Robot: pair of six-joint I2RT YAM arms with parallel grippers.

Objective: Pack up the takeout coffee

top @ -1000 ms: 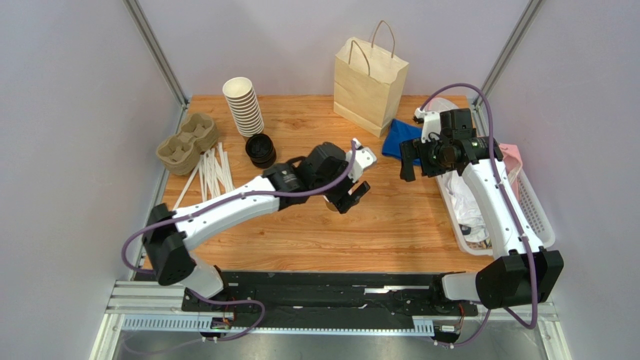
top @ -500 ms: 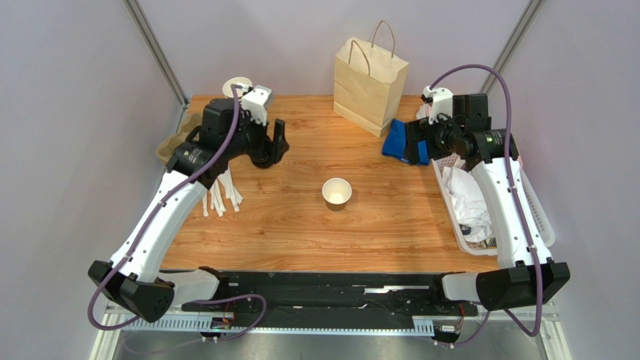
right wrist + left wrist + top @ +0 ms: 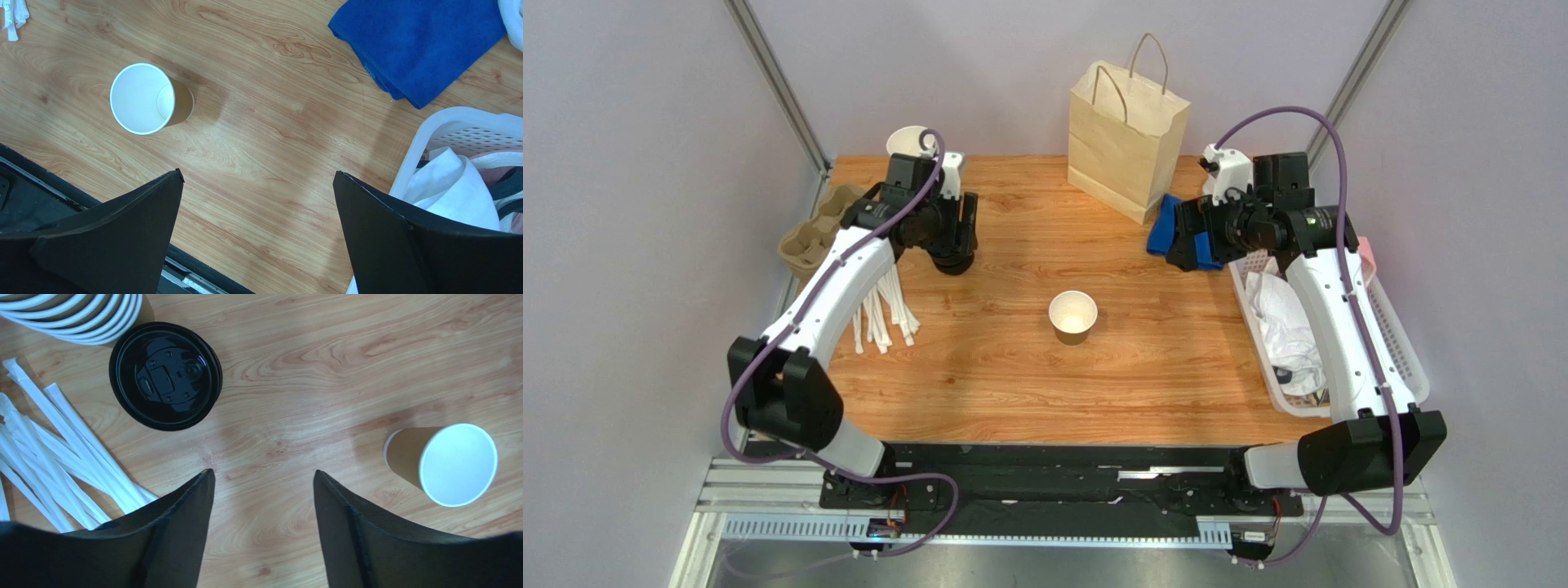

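Observation:
No lidded takeout coffee is in view. A single lidless brown paper cup (image 3: 1073, 314) stands upright at the table's middle; it also shows in the left wrist view (image 3: 451, 462) and the right wrist view (image 3: 147, 98). A stack of black lids (image 3: 164, 375) lies at the back left. My left gripper (image 3: 952, 239) hovers open over the wood just beside that stack, with nothing between its fingers (image 3: 263, 472). My right gripper (image 3: 1192, 235) hangs wide open and empty at the back right, above bare wood (image 3: 258, 173).
A kraft paper bag (image 3: 1127, 123) stands at the back centre. Stacked white-rimmed cups (image 3: 907, 137), a pulp cup carrier (image 3: 811, 239) and white wrapped straws (image 3: 879, 312) lie at the left. A blue cloth (image 3: 1167, 227) and a white basket (image 3: 1400, 355) of laundry sit at the right.
My left arm swung from the table's middle to the back left above the lids, leaving the lidless cup standing in the middle. The right gripper shifted slightly back and left.

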